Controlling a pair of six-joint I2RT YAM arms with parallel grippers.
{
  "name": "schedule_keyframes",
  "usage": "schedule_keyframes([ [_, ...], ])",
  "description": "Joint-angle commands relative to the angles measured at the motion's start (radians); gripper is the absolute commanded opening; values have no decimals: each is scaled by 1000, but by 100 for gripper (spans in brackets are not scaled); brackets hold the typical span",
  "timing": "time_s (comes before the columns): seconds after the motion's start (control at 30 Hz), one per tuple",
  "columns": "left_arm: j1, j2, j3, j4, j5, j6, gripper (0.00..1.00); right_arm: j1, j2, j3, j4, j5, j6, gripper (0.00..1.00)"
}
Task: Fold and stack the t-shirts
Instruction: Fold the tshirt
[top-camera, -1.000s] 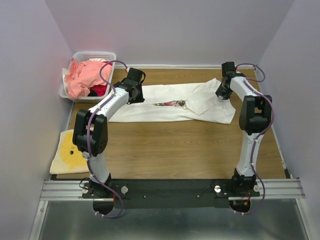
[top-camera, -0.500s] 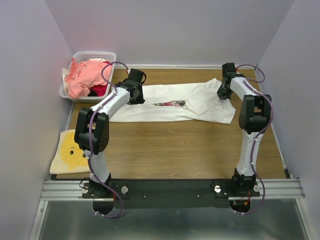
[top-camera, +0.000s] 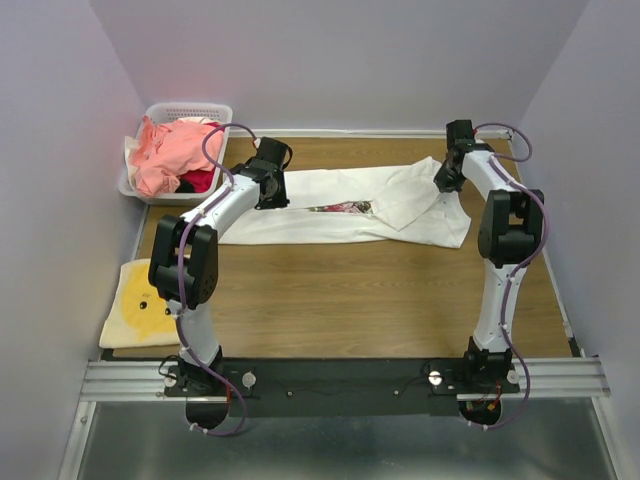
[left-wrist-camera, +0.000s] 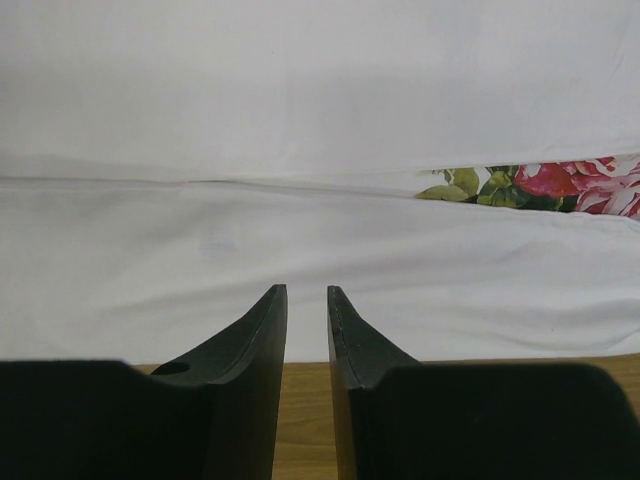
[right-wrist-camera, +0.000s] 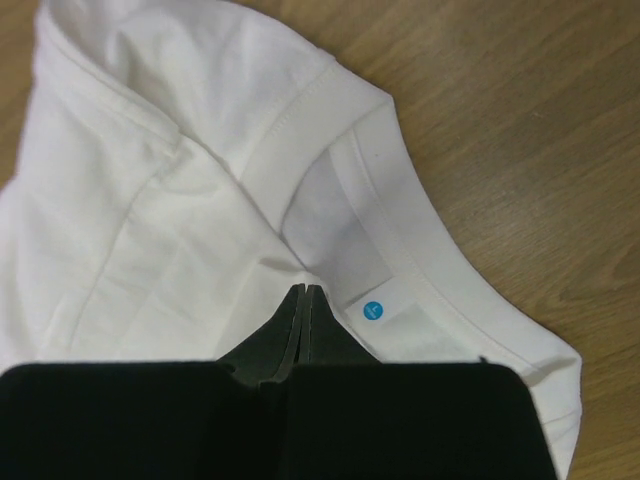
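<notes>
T-shirts (top-camera: 170, 150) in salmon-pink and red lie heaped in the white basket (top-camera: 190, 107).

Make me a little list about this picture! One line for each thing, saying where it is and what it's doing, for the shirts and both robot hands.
white t-shirt: spread on the table, partly folded, flower print peeking out
left gripper: low at the shirt's edge, fingers slightly apart, holding nothing
right gripper: shut beside the collar; the fabric puckers at its tips, so it seems pinched
basket: far left corner, holds salmon-pink t-shirts and a red t-shirt
yellow cloth: lying flat at the table's near left
</notes>
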Motion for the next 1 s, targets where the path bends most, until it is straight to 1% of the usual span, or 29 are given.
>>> schedule_keyframes([
  [0.0,0,-1,7,-8,-25,-4,31,-5,-25,91,8,-57,-8,1],
  [0.27,0,2,1,-5,-23,-7,30,-5,74,196,10,-163,19,1],
  [0.43,-2,1,3,-10,-26,-7,30,-5,131,239,74,-221,41,1],
  [0.47,-2,1,3,-10,-26,-7,30,-3,143,250,79,-276,39,1],
  [0.53,-2,-1,3,-11,-28,-7,30,-3,174,284,83,-307,35,1],
  [0.57,-2,-1,3,-11,-28,-7,30,-5,179,292,85,-324,32,3],
  [0.6,-4,-1,3,-14,-29,-7,30,-3,182,298,85,-326,29,9],
  [0.63,-4,-2,1,-13,-29,-7,30,-5,179,298,85,-321,27,21],
  [0.73,-4,-4,-3,-13,-34,-7,30,-5,139,281,89,-274,6,40],
  [0.83,-4,-5,-13,-11,-35,-8,30,-5,64,229,94,-234,-25,45],
  [0.97,-5,1,-14,-5,-34,-8,30,-5,-40,125,114,-202,-53,45],
])
